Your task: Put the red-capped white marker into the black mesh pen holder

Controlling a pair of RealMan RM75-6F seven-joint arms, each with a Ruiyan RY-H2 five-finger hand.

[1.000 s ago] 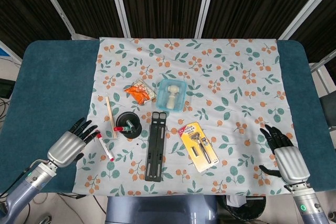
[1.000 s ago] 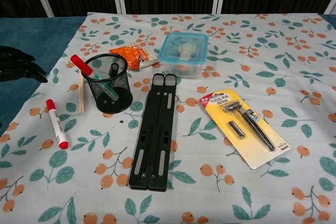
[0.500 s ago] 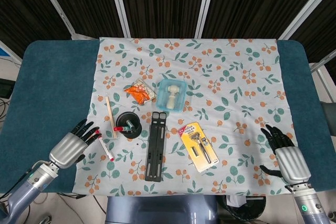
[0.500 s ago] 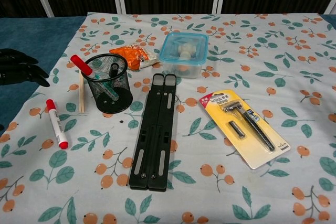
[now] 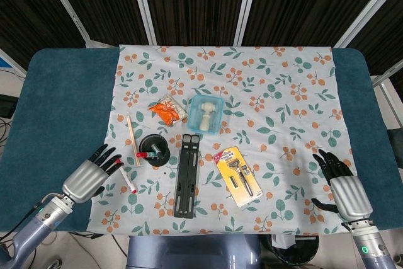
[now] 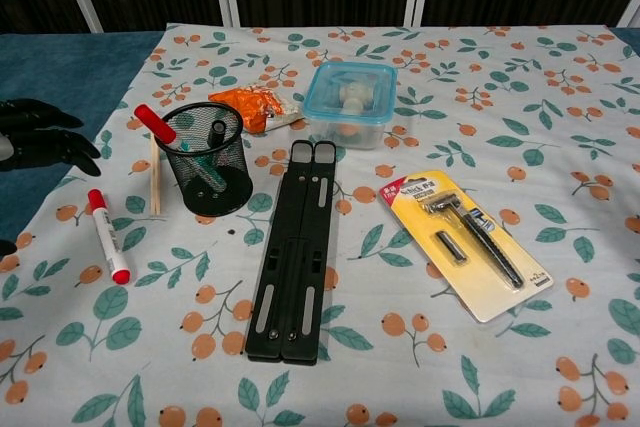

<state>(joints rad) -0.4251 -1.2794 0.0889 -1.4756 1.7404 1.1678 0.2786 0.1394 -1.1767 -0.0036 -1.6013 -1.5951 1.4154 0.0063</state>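
The red-capped white marker lies flat on the flowered cloth, to the left front of the black mesh pen holder. The holder stands upright with a red-capped pen and a dark pen inside. My left hand hovers just left of the marker, fingers spread, holding nothing. Only its dark fingertips show at the left edge of the chest view. My right hand hovers open near the table's front right, far from the marker.
A black folding stand lies right of the holder. A razor pack, a blue-lidded box, an orange packet and wooden chopsticks lie around. Teal table edges flank the cloth.
My left hand has crept to the right, closer to the marker. The marker, the holder and the right hand have not moved.
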